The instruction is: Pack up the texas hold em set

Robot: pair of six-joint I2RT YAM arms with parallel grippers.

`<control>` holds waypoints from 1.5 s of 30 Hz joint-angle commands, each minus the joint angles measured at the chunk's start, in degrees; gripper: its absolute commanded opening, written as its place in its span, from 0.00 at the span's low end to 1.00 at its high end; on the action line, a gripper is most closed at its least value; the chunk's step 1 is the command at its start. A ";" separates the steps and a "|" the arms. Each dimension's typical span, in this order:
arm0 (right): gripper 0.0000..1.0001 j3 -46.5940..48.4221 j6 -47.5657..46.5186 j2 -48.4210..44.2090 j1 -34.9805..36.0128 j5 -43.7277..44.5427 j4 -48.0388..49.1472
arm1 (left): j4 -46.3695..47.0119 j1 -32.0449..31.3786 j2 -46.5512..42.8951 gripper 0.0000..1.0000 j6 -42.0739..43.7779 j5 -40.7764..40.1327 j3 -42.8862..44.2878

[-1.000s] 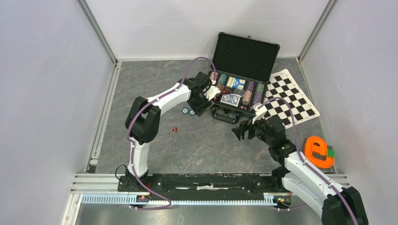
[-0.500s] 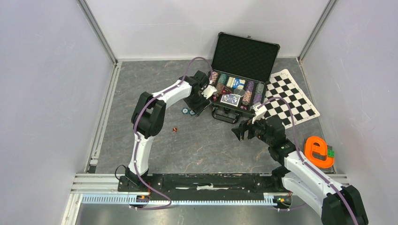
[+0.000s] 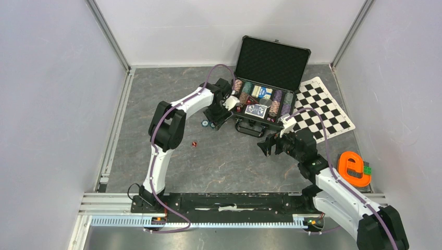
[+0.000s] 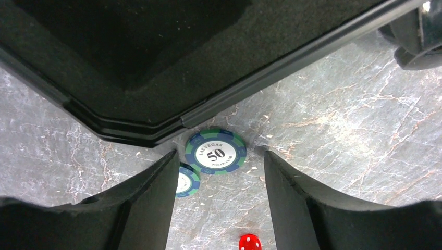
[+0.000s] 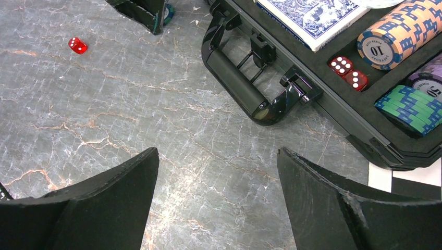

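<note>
Worktop (image 3: 156, 94): grey stone-look surface with pale veining, matt.

Case (image 5: 354, 125): black hard-shell rectangle at the far edge, right of centre. Its long axis runs roughly left to right, skewed slightly. The lid (image 3: 272, 61) stands open toward the far edge, lined with dimpled black foam.

Left jaws: apart, empty, low over the worktop at the case's left near corner.

Right jaws: apart, empty, over bare worktop near the case front.

Handle (image 5: 245, 86): glossy black bar, facing the near edge.

Card deck (image 5: 307, 15): blue patterned back, flat in the tray.

Chip stack (image 5: 401, 36): orange with blue stripes, lying on its side.

Loose chip (image 4: 215, 152): flat disc, blue-green rim, marked 50, between the left jaws and just short of the case corner.

Second chip (image 4: 185, 180): half hidden by a finger, possibly the same kind.

Two dice (image 5: 348, 72): red, white pips, in the tray.

Loose die (image 4: 250, 242): red, on the worktop nearer the near edge.
</note>
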 commanded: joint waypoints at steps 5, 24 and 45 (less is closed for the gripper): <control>0.89 1.28 -0.49 -0.19 0.16 0.45 1.96 | -3.61 0.15 2.17 0.67 0.68 2.67 3.35; 0.89 1.32 -0.66 -0.41 0.15 0.65 1.56 | -0.10 0.57 3.54 0.63 0.51 2.24 4.05; 0.89 2.25 3.58 -0.11 0.15 -4.35 2.19 | 9.10 -2.12 -12.41 0.45 -7.39 5.37 -9.00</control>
